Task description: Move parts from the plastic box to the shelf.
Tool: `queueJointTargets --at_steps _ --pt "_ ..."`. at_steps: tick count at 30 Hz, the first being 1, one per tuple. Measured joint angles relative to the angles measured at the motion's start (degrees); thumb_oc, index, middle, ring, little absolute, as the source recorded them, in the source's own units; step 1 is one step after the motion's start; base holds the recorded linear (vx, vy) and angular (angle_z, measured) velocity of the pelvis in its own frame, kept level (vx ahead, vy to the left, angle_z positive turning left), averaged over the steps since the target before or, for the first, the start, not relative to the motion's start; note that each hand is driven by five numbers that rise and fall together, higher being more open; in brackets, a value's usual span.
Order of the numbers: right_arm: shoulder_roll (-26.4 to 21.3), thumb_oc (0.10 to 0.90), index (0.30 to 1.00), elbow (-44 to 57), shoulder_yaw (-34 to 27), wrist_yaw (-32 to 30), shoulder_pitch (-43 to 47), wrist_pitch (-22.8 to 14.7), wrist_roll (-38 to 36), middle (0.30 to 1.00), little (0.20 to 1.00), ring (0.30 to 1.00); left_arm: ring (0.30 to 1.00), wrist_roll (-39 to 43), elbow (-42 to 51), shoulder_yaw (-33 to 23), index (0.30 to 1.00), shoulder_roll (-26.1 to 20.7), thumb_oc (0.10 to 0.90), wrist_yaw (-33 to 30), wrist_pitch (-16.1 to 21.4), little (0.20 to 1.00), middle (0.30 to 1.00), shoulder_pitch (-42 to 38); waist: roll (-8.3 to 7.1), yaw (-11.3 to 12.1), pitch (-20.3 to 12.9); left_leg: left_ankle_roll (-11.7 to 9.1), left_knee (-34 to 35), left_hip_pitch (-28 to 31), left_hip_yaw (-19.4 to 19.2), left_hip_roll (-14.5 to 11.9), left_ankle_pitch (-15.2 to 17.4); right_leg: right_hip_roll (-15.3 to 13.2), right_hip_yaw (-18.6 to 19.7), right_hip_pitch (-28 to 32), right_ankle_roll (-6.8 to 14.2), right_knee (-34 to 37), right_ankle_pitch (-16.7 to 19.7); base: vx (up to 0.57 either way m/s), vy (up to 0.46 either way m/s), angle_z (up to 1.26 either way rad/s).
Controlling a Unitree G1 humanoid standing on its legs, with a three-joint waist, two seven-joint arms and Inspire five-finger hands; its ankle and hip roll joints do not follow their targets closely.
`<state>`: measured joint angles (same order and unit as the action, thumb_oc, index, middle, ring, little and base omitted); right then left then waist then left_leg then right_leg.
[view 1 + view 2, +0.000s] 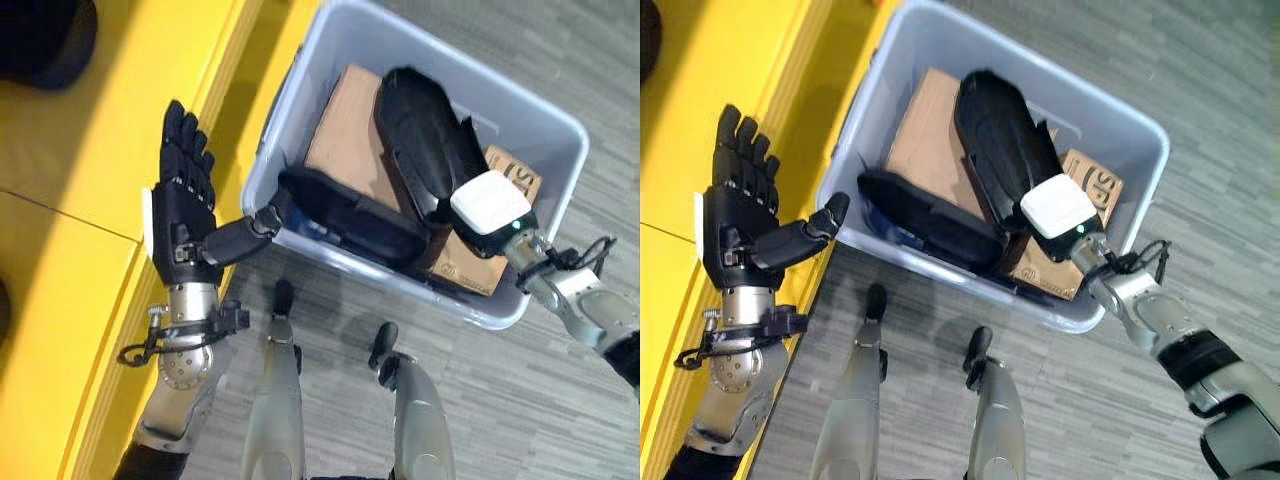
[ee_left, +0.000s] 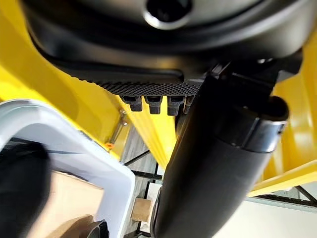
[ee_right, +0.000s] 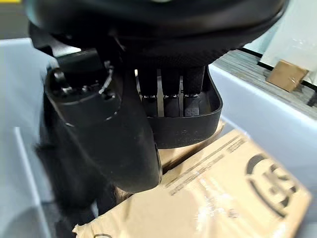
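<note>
**Right hand on a part in the box, left hand spread beside the shelf**

From the left eye view, the plastic box [image 1: 540, 135] sat on the grey floor with its short wall just beside the edge of the yellow shelf [image 1: 70, 150], leaving only a thin gap there; the floor on the box's far and right sides lay open. Inside, two black parts rested on cardboard cartons [image 1: 345, 130]: a long part [image 1: 350, 215] lay along the near wall, and a rounded part [image 1: 425, 135] lay tilted across the middle. The left hand [image 1: 185, 215] stood upright outside the box's near left corner, fingers straight and together, thumb stretched toward the box rim.

In the right eye view, the right hand [image 1: 1065, 215] reached in over the near right corner, its white-backed palm down on the rounded part's end.

The left wrist view showed the straight fingers [image 2: 148, 101] against the shelf's yellow, with the box's white rim below.

The right wrist view showed fingers [image 3: 171, 99] curled into the part's [image 3: 188, 129] black lip, thumb alongside, above a carton [image 3: 233, 193].
</note>
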<state>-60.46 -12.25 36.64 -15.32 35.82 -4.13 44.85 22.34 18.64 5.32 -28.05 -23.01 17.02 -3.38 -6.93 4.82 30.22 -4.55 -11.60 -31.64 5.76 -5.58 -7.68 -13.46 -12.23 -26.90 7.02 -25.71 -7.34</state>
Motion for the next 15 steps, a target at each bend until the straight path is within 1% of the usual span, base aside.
queueJointTargets --at_steps 1,4,5,7,12,15 --pt "-0.7 0.400 0.300 1.3 -0.4 0.0 -0.5 -0.2 0.0 0.300 0.300 0.300 1.000 0.0 -0.1 -0.4 1.000 0.0 0.900 0.0 -0.3 1.000 1.000 0.2 -0.04 -0.1 0.0 -0.1 0.1 1.1 -0.1 -0.1 0.0 0.2 0.0 1.4 0.1 1.2 0.5 0.05 0.009 -0.14" --pt "-2.3 0.400 0.300 6.0 -4.6 0.1 -3.0 -1.5 0.0 0.300 0.300 0.300 1.000 0.0 -0.2 -1.8 1.000 -0.2 0.900 1.2 -0.8 1.000 1.000 0.3 -0.05 -0.2 0.0 0.1 1.8 5.5 -0.8 -0.4 0.2 0.7 0.0 6.6 0.5 5.3 1.9 0.07 0.011 -0.09" --pt "-2.8 0.400 0.300 6.8 -5.1 0.2 -3.1 -1.7 0.0 0.300 0.300 0.300 1.000 0.0 -0.2 -2.0 1.000 -0.3 0.900 1.3 -0.8 1.000 1.000 0.4 -0.04 -0.3 0.0 0.1 2.1 6.2 -0.9 -0.4 0.2 0.9 0.0 7.4 0.6 5.9 2.1 0.04 0.016 -0.09" --pt "-5.2 0.400 0.300 9.9 -7.1 0.3 -3.3 -2.2 0.0 0.300 0.300 0.300 1.000 0.0 -0.2 -2.8 1.000 -0.3 0.900 2.2 -0.8 1.000 1.000 0.3 -0.03 -0.5 0.0 0.3 3.0 8.3 -1.4 -0.4 0.3 0.9 0.1 9.8 0.8 7.8 2.7 0.06 0.011 -0.05" --pt "-8.0 0.400 0.300 14.7 -12.9 0.4 -3.3 -4.2 0.0 0.300 0.300 0.300 1.000 0.0 -0.2 -3.5 1.000 -0.4 0.900 3.8 -1.3 1.000 1.000 0.6 -0.05 -0.7 -0.1 0.7 4.0 11.0 -2.6 -0.4 0.6 1.0 0.7 12.8 1.2 10.8 4.1 0.06 0.010 -0.07" --pt "-8.7 0.400 0.300 16.2 -14.0 0.4 -3.4 -4.8 0.0 0.300 0.300 0.300 1.000 0.0 -0.2 -3.9 1.000 -0.5 0.900 5.1 -1.8 1.000 1.000 1.0 -0.05 -1.1 -0.1 0.8 4.6 12.6 -3.2 -0.4 0.7 1.0 0.9 14.6 1.3 12.7 4.8 0.08 -0.009 -0.08"
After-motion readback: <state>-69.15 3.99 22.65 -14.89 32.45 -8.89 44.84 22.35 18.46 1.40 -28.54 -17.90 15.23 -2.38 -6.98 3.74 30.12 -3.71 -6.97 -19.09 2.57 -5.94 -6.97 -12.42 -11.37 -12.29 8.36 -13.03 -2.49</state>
